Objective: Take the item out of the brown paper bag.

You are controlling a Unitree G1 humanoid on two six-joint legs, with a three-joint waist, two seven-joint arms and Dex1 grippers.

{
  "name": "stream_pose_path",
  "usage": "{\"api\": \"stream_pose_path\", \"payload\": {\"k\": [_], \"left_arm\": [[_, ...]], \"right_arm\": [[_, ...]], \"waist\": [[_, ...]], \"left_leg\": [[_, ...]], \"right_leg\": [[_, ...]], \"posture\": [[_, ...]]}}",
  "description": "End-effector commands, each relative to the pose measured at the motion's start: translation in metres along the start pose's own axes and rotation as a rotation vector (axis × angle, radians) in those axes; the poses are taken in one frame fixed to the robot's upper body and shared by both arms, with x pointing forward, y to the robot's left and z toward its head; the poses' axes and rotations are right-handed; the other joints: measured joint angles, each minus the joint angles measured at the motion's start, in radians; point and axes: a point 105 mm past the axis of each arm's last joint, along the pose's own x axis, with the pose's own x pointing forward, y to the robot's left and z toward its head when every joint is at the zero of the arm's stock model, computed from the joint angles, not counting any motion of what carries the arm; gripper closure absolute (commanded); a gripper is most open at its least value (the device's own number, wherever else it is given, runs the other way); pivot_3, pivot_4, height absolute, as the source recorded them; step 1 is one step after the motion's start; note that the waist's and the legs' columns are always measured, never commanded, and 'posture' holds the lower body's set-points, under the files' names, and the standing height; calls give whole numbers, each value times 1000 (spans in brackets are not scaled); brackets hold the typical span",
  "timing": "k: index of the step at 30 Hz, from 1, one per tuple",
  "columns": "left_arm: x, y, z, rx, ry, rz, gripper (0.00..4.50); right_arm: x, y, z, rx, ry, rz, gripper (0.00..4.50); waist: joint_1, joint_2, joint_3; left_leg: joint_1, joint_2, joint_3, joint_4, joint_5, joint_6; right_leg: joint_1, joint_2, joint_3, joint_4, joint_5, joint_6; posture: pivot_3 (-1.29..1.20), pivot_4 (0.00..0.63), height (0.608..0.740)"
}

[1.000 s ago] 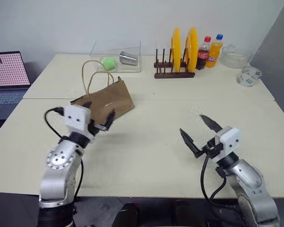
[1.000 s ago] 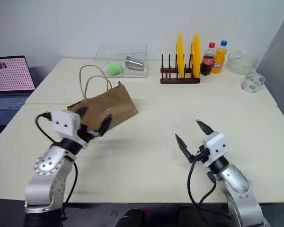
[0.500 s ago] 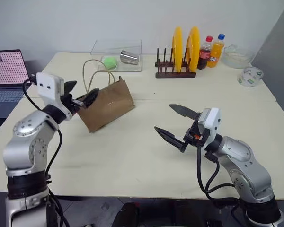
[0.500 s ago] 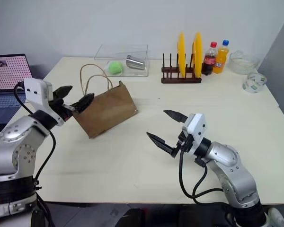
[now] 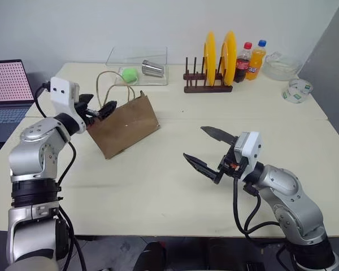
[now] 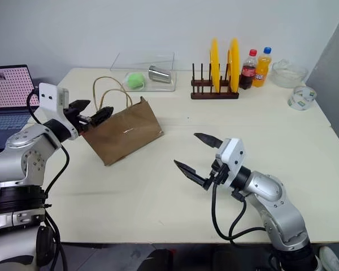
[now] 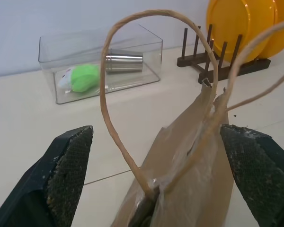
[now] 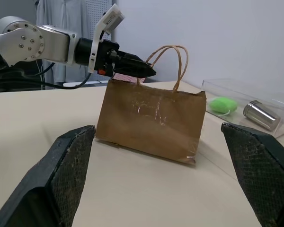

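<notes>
A pale cream table is set against a plain light wall. In the head views, the brown paper bag is seen standing tilted on the table's left half, its two cord handles rising from the top. The left gripper is held at the bag's top edge, its fingers spread wide and empty. The right gripper hovers over the table to the right of the bag, well apart from it, jaws released and holding nothing. Behind the bag, a clear plastic box with a green ball and a metal cup is seen; a plate rack with two yellow plates stands farther right.

In the left wrist view, the bag's mouth and handle loops lie between the spread fingers.

In the right wrist view, the bag is seen ahead between the open fingers, with the left gripper at its upper edge.
</notes>
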Motion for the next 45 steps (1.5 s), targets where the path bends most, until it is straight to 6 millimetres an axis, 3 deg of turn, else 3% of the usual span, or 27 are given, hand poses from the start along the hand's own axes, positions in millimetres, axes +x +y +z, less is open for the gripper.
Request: {"api": "stream_pose_path", "payload": {"k": [1,10,18,23,36,39,45], "left_arm": [[2,10,16,8,-18,21,13],[27,7,20,-11,-5,-21,13],[47,10,48,29,-62,-46,13],[54,15,61,71,-55,-41,13],[65,19,69,113,-29,-4,13],[66,18,71,119,-37,-4,647],[67,16,77,130,-55,-8,2471]], "right_arm": [[4,4,20,-54,-51,30,0],[10,7,37,-69,-78,94,0],[10,4,39,-83,-68,107,0],[9,2,38,-86,-64,102,0],[8,-1,38,-92,-63,73,0],[8,-1,38,-94,-62,71,0],[6,0,38,-98,-57,68,0]], "waist": [[0,0,0],[0,-1,0],[-2,-3,2],[-7,-3,2],[-22,-5,3],[-22,-5,3],[-22,-5,3]], "left_leg": [[0,0,0,0,0,0],[-1,0,0,0,1,-1],[-1,0,0,0,1,-1],[-2,-1,0,1,1,-1],[-3,-1,0,1,1,-1],[-3,-1,0,1,1,-1],[-4,-1,0,1,1,-1]], "right_leg": [[0,0,0,0,0,0],[-1,0,-1,0,0,0],[-1,0,-1,0,0,0],[-2,0,-1,1,0,0],[-3,0,-1,1,0,0],[-3,0,-1,2,0,0],[-4,0,-1,2,0,0]], "posture": [[0,150,740],[0,150,740],[0,150,740],[0,150,740],[0,150,740],[0,150,740],[0,150,740]]}}
